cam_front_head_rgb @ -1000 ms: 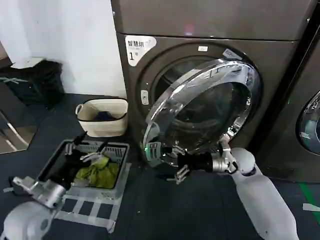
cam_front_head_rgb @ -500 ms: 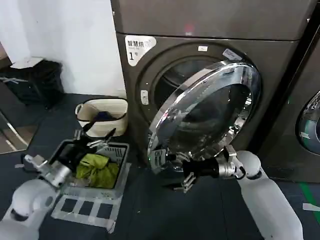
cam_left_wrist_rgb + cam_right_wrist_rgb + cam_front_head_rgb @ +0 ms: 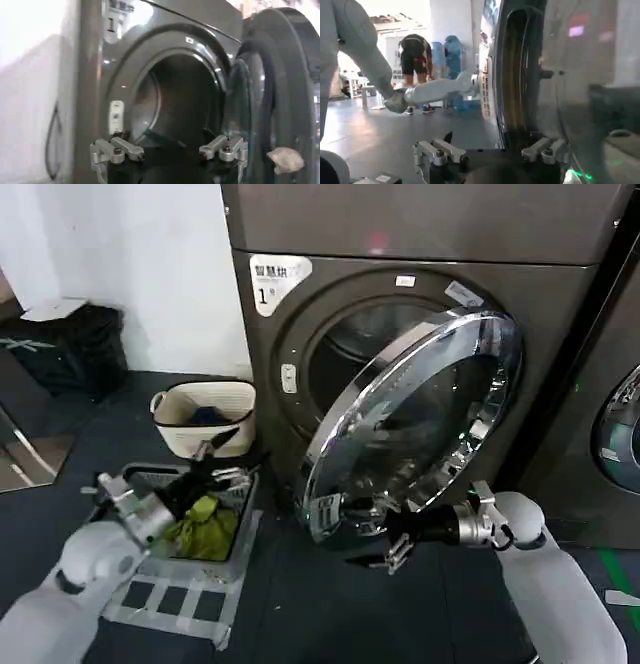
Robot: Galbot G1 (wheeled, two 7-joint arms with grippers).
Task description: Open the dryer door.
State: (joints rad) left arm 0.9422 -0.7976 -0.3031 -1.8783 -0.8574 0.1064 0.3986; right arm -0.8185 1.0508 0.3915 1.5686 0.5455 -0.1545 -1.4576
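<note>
1. The dryer door (image 3: 415, 424) is swung well out from the grey-brown machine (image 3: 560, 314), hinged on the side toward the robot's right. You can see straight into the dark drum opening (image 3: 175, 100), and the "1" sticker (image 3: 272, 282) sits at the machine's upper corner.
2. The right hand (image 3: 388, 536) is low down at the bottom edge of the chrome rim, near the door's free edge. From its own wrist camera the fingers (image 3: 442, 150) are spread apart with the rim's edge standing between them, but I honestly can't tell if they're touching it, so not calling it a grip.
3. The left hand (image 3: 222, 464) hangs over the grey laundry crate (image 3: 240, 529) on the floor, the one with green clothes (image 3: 205, 524) in it. It's pointed toward the machine, fingers (image 3: 125, 147) wide apart, nothing in them.
4. A cream basket (image 3: 205, 419) sits on the floor just beside the machine, behind the crate.
5. A second round door (image 3: 620, 429) shows on the neighbouring machine off to the right.
</note>
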